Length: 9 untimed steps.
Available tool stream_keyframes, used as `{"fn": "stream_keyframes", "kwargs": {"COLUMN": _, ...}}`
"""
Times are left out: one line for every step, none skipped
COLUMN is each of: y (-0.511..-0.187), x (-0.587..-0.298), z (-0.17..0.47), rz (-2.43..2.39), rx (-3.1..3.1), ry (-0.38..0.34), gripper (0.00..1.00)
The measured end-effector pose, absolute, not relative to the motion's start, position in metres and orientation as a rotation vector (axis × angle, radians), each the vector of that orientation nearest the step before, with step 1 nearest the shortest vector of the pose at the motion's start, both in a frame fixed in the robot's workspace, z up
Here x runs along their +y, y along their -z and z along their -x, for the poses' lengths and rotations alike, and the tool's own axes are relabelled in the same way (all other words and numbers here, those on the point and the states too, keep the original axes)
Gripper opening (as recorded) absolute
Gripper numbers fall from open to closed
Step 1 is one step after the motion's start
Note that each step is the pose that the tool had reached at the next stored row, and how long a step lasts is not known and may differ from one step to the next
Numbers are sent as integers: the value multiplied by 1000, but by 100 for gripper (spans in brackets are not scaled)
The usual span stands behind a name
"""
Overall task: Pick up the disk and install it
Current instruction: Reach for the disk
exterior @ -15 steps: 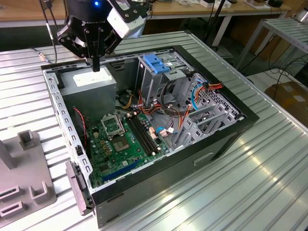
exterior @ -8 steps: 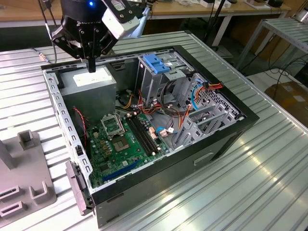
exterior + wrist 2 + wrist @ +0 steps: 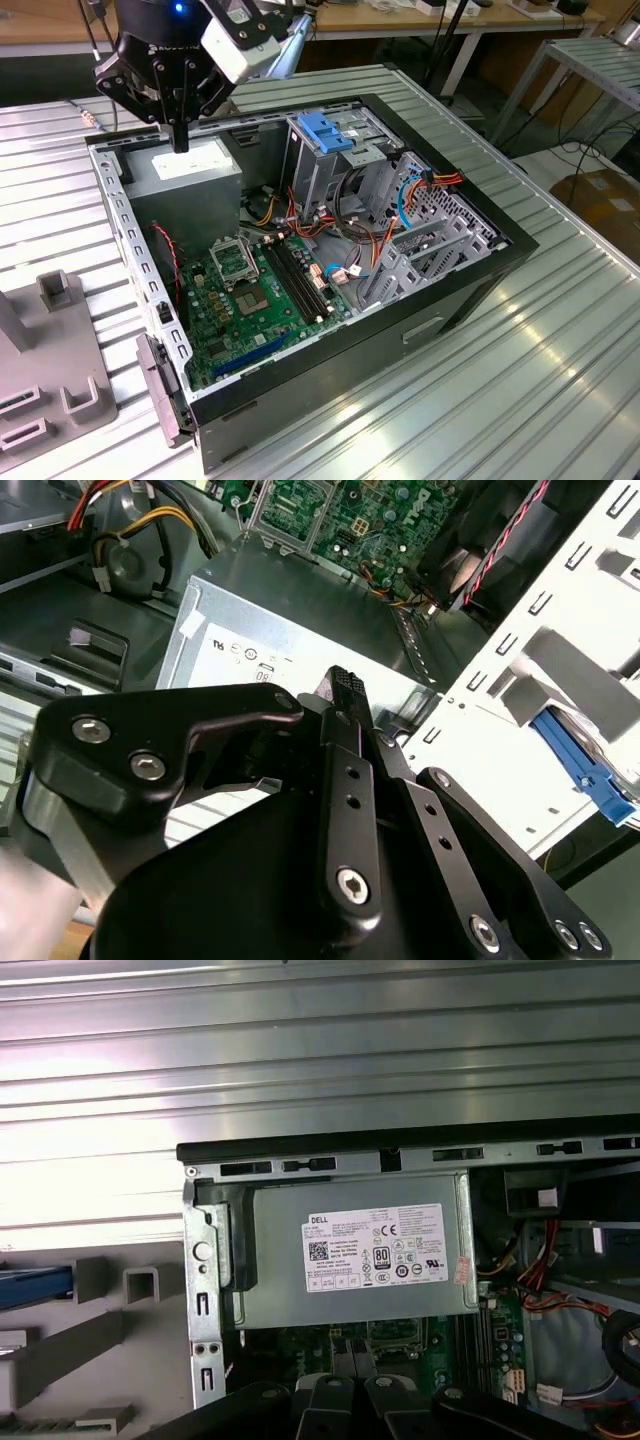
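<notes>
We see a ribbed metal bench (image 3: 560, 340) carrying an open computer case (image 3: 470, 290). A grey power supply (image 3: 190, 170) sits in the case's far corner, on the exterior view's left. A grey fixture (image 3: 50, 370) stands just beside the case. The tool (image 3: 180, 135) hangs over the power supply, fingers clenched together, grasping nothing. Disk (image 3: 35, 1285): its blue carrier edge shows in the first wrist view, lying on the fixture, well apart from the tool.

Glossy ribbed metal table (image 3: 560, 330), matt black hand (image 3: 180, 138), plastic latch (image 3: 325, 130)
</notes>
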<state>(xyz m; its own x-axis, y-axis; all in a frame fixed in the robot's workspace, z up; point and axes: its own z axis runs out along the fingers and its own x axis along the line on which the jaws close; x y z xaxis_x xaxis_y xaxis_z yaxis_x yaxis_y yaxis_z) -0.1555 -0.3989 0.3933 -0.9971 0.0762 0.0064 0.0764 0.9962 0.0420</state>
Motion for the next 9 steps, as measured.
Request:
{"fn": "stream_keyframes", "kwargs": {"y": -393, "x": -399, "z": 156, "rz": 120, "rx": -3134, "ry": 66, "gripper": 10}}
{"fn": "stream_keyframes", "kwargs": {"y": -393, "x": -399, "z": 156, "rz": 120, "rx": -3134, "ry": 66, "gripper": 10}}
{"fn": "stream_keyframes", "kwargs": {"y": -393, "x": -399, "z": 157, "rz": 120, "rx": -3134, "ry": 66, "gripper": 10}}
{"fn": "stream_keyframes", "kwargs": {"y": -393, "x": -399, "z": 157, "rz": 120, "rx": -3134, "ry": 66, "gripper": 10}}
{"fn": "stream_keyframes", "kwargs": {"y": -393, "x": -399, "z": 158, "rz": 120, "rx": -3134, "ry": 66, "gripper": 10}}
{"fn": "stream_keyframes", "kwargs": {"y": -393, "x": -399, "z": 158, "rz": 120, "rx": -3134, "ry": 66, "gripper": 10}}
{"fn": "stream_keyframes", "kwargs": {"y": -393, "x": -399, "z": 159, "rz": 120, "rx": -3134, "ry": 66, "gripper": 10}}
{"fn": "stream_keyframes", "kwargs": {"y": -393, "x": -399, "z": 159, "rz": 120, "rx": -3134, "ry": 66, "gripper": 10}}
{"fn": "stream_keyframes", "kwargs": {"y": -393, "x": -399, "z": 160, "rz": 120, "rx": -3133, "ry": 66, "gripper": 10}}
